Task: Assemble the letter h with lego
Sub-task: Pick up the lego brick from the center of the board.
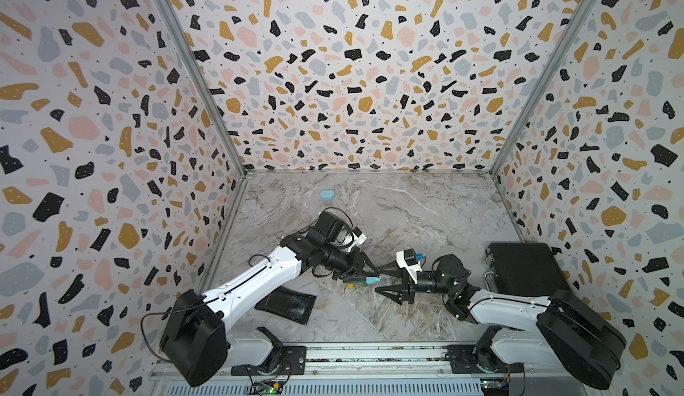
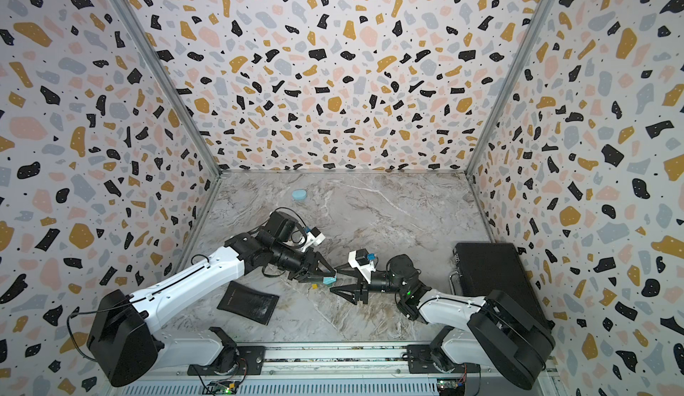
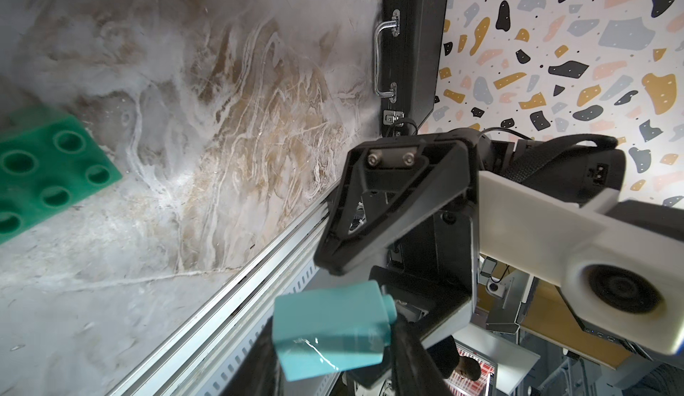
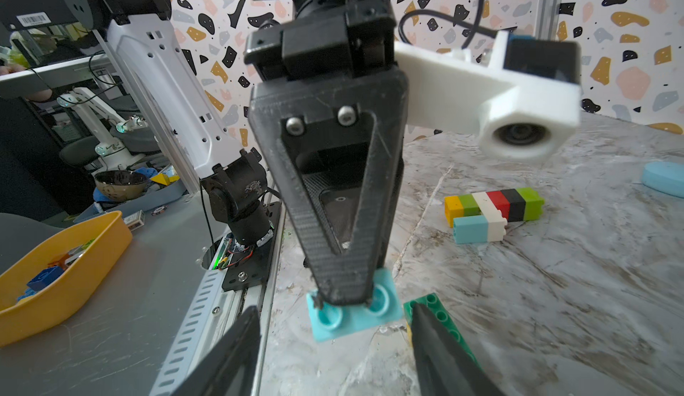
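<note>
Left claw (image 3: 333, 335) is partly closed, pinching a blue brick (image 4: 355, 320) by its sides, studs facing the right wrist camera. Right claw (image 1: 378, 281) is wide open and grips nothing; its tips flank the blue brick, and contact can't be told. Both claws meet at about 6 o'clock of the surface (image 1: 425, 209) in both top views.

Green brick (image 4: 442, 316) lies flat on the surface just beside the blue brick, at its 9 o'clock in a top view (image 1: 356, 283). A yellow brick (image 1: 350, 286) is tucked at the green brick's edge.

Brick row (image 4: 496, 203) lies on the surface apart from the claws: yellow, lime, white, red, black, lime in line, with a light-blue and white pair joined to its side. It shows in the right wrist view only; the top views don't show it.

Pale oval (image 1: 327, 194) sits at 11 o'clock, case (image 1: 525, 268) at 3 o'clock, pouch (image 1: 287, 305) at 8 o'clock.
</note>
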